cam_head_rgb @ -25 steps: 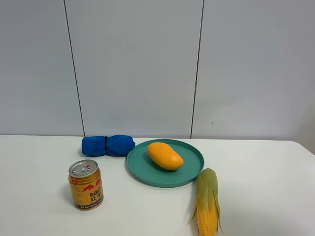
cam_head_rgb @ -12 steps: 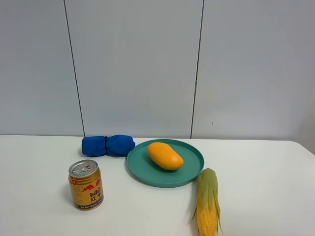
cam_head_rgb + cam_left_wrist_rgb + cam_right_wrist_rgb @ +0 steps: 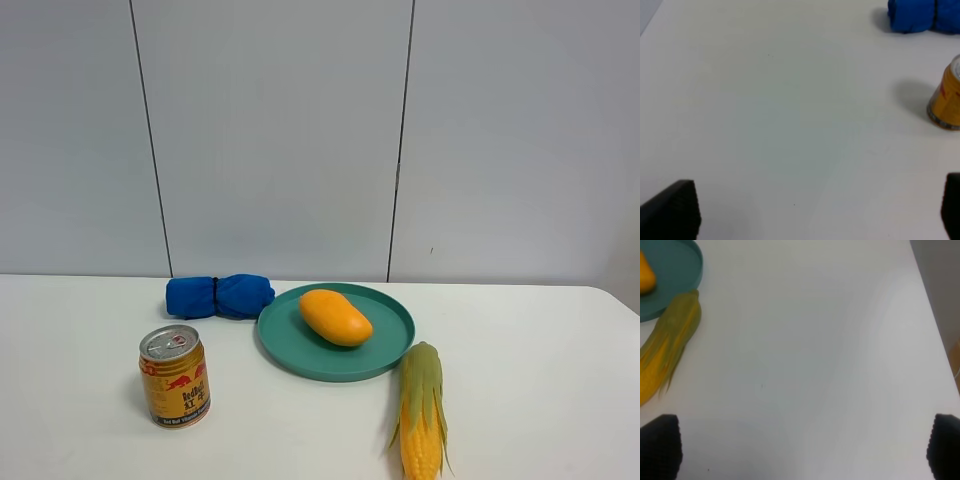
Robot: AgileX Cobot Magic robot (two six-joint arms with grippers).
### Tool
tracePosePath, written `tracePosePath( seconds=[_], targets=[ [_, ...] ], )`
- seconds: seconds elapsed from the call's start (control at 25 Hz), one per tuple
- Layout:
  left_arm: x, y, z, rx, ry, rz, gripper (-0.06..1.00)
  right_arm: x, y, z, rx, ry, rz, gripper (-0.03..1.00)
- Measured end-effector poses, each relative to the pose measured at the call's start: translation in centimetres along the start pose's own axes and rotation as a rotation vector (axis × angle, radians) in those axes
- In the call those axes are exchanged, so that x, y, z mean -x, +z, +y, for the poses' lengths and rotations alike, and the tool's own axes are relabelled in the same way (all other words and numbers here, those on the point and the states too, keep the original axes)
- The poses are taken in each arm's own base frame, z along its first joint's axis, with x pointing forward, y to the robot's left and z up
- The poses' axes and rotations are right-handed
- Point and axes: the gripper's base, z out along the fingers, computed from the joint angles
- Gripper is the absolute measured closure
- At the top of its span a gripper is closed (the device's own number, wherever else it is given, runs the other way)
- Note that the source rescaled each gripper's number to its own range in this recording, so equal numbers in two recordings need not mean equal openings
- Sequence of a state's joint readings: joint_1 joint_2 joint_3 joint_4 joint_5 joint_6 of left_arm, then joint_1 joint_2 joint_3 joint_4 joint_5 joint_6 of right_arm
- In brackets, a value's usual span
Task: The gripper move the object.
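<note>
The orange-yellow mango (image 3: pixel 335 316) lies on a teal plate (image 3: pixel 383 349) at the table's middle; a sliver of it shows in the right wrist view (image 3: pixel 644 275). Neither arm shows in the exterior high view. My left gripper (image 3: pixel 815 212) is open over bare table, its black fingertips (image 3: pixel 675 210) wide apart, well away from the mango. My right gripper (image 3: pixel 802 450) is open too, fingertips (image 3: pixel 660 445) wide apart, over bare table to the right of the plate (image 3: pixel 667 285).
A gold drink can (image 3: pixel 175 377) stands left of the plate, also in the left wrist view (image 3: pixel 947 97). A blue rolled cloth (image 3: pixel 220 296) lies behind it. A corn cob with green husk (image 3: pixel 422 412) lies right of the plate. The table's right edge (image 3: pixel 935 325) is near.
</note>
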State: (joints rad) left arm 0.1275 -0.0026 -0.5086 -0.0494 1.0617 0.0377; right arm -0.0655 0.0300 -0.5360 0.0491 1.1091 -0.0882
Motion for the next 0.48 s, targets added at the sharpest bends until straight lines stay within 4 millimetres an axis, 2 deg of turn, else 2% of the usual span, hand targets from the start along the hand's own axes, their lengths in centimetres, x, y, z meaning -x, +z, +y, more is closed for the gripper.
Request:
tracePosePath(
  seconds=[0.48],
  targets=[
    [0.0, 0.0, 0.0, 0.0, 0.0, 0.0, -0.06, -0.71, 0.7, 0.02, -0.002, 0.001, -0.029, -0.02]
  ],
)
